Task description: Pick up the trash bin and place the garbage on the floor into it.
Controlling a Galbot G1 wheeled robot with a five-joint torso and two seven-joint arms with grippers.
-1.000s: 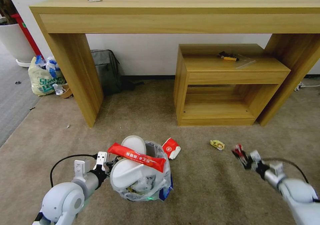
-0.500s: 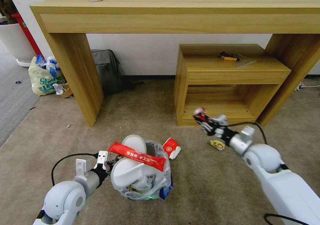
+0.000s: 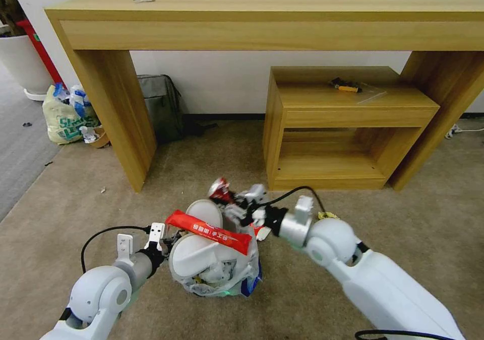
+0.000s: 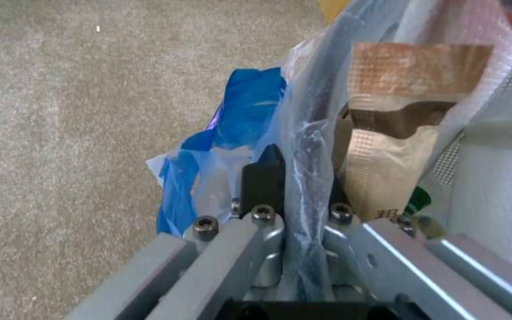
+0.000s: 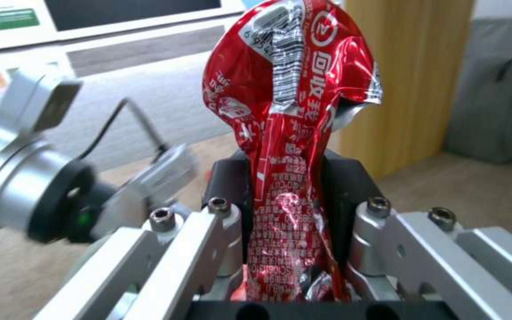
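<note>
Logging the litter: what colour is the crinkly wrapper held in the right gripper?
Shiny red foil wrapper with white print and a barcode, clearest in the right wrist view.

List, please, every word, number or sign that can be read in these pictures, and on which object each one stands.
"6954", partly cut, beside a barcode: on the red wrapper held in the right gripper; its white Chinese characters are too crumpled to read.
White Chinese characters: on the long red packet atop the trash bin; too small to read.
Green print: on the pale-yellow shopping bag; blurred.
One dark character, cut off: on the brown sachet.
</note>
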